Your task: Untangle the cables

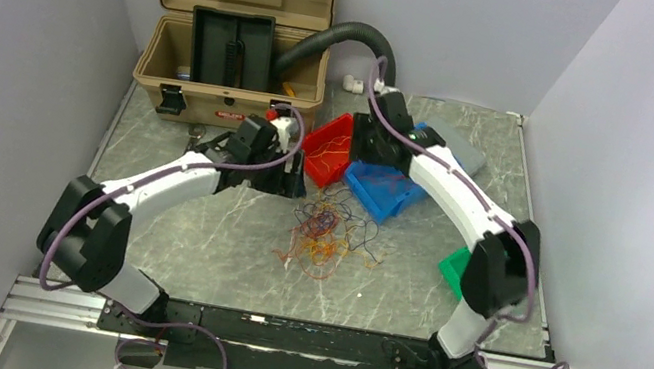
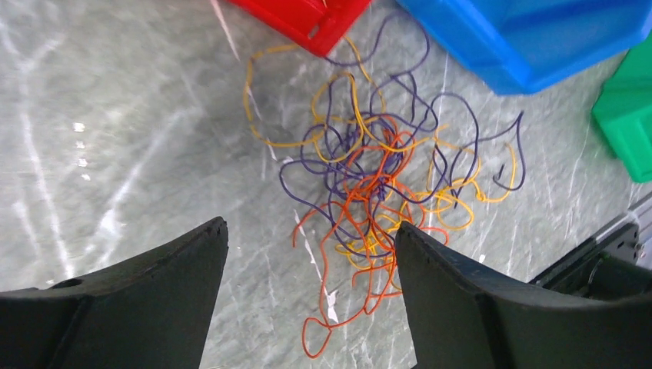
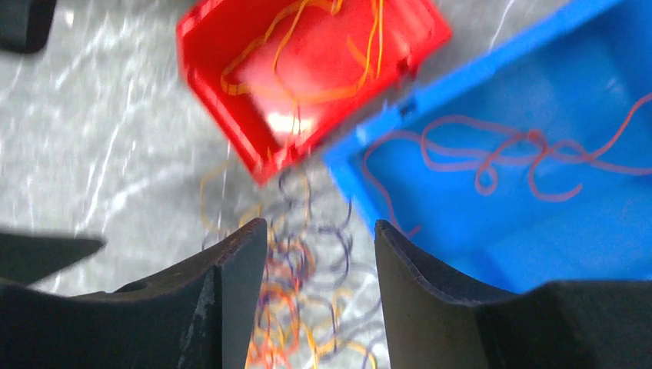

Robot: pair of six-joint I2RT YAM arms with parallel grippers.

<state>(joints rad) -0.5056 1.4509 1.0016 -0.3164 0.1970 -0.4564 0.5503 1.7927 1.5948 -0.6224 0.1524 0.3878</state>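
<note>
Grey marbled stone-pattern table [image 1: 189, 252], carrying the items we list below.

1. Cables [image 2: 377, 192]: one loose tangle of thin wires in yellow-orange, red-orange and a dark colour. It lies flat on the table near the middle, just in front of the red and blue bins. A few loops trail outward, and one yellow loop reaches up to the red bin's corner.

2. Red bin [image 1: 329, 147]: it sits behind the tangle, turned at an angle, its side close against the blue bin. Inside we count several yellow strands [image 3: 307, 46], loosely looped.

3. Blue bin [image 1: 382, 192]: it sits to the right of the red one. A single red strand [image 3: 492, 154] curls across its floor.

4. Green bin [image 1: 453, 268]: it stands apart at the right, partly hidden by the right arm.

5. Left gripper [image 2: 310, 231]: it is above the table at the tangle's far-left side. Its jaws are wide apart and we see nothing held. In its wrist view the near loops of the tangle lie on the table below, between the fingers.

6. Right gripper [image 3: 319, 227]: it is over the spot where the red and blue bins meet. Its jaws are parted and empty. The tangle below it is blurred.

7. Tan case [image 1: 237, 37]: it stands at the back left with its lid raised, and a black hose [image 1: 338, 39] arches away from it.
</note>
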